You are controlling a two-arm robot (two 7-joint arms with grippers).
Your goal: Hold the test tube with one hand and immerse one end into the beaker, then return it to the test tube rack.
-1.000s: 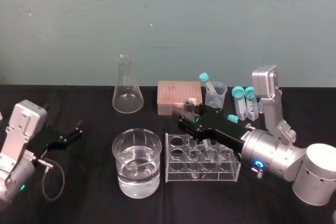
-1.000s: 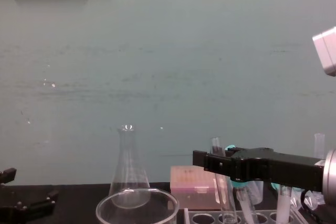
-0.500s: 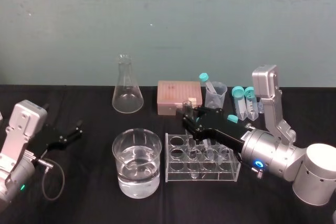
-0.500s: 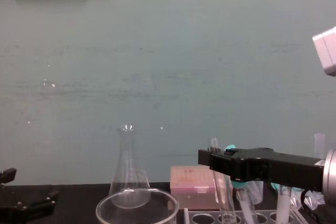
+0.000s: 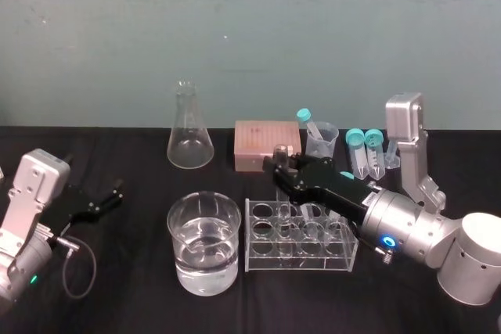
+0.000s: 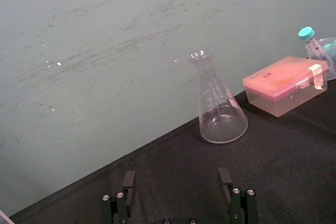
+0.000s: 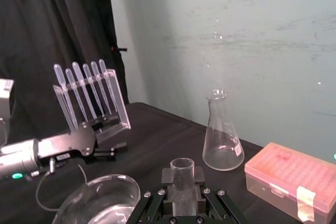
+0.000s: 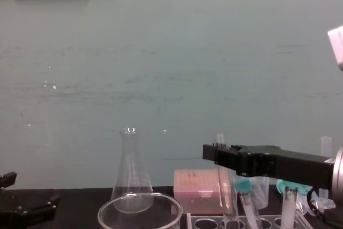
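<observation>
Lifted a little since the second before, the right gripper (image 5: 280,167), long and black on its fat silver wrist, now carries the long slim clear glass test tube (image 7: 182,167) higher and straighter over the pale translucent test tube rack (image 5: 301,260); in the chest view the tube (image 8: 220,139), which leaned then, stands close to upright, its open mouth showing above the black fingers. The jaws are clenched on the tube near its top, one on each side, as the right wrist view shows; the round lower end is still down inside the rack, below its top plate, and has not yet cleared its hole. The wide clear glass beaker (image 5: 177,234), part full of clear liquid, stands on the black worktop (image 5: 133,279) just beside the rack on the robot's left, apart from the tube. The left gripper (image 5: 117,193) rests low at the worktop's left, well apart, its jaws spread with nothing between them. Behind stand a conical clear glass flask (image 5: 190,142) and a flat pink box (image 5: 267,145); neither is touched. By my judgement the task is near its start: the tube is gripped and lifting; the carry to the beaker, the dip of one end and the return to the rack are all left.
</observation>
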